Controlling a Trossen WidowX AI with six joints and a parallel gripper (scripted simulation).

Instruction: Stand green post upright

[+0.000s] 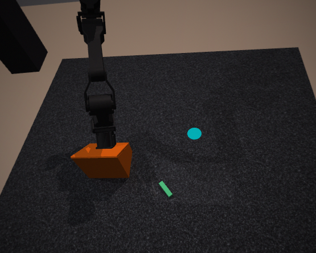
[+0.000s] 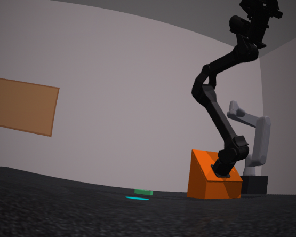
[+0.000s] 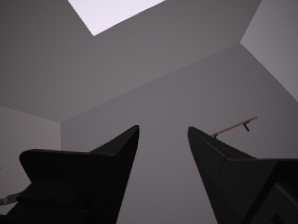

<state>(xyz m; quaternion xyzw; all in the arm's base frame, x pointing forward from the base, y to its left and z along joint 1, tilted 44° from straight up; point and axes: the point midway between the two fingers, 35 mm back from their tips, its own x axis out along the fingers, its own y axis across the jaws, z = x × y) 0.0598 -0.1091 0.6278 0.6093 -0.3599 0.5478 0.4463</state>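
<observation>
The green post (image 1: 165,189) (image 2: 143,191) lies flat on the black mat (image 1: 231,85), near its front middle. The cyan circle (image 1: 194,133) (image 2: 137,198) is a filled disc on the mat, apart from the post, farther back and to the right; nothing stands on it. My arm rises from the orange wedge base (image 1: 103,163) (image 2: 214,184) and reaches high up; its wrist (image 2: 259,16) is at the top edge of the exterior view. In the wrist view my gripper (image 3: 163,130) points up at the walls and ceiling. Its fingers stand apart with nothing between them.
A grey second robot arm (image 2: 262,139) stands behind the orange base. An orange board (image 2: 23,107) hangs on the wall at the left. A dark block (image 1: 15,37) lies off the mat's back left corner.
</observation>
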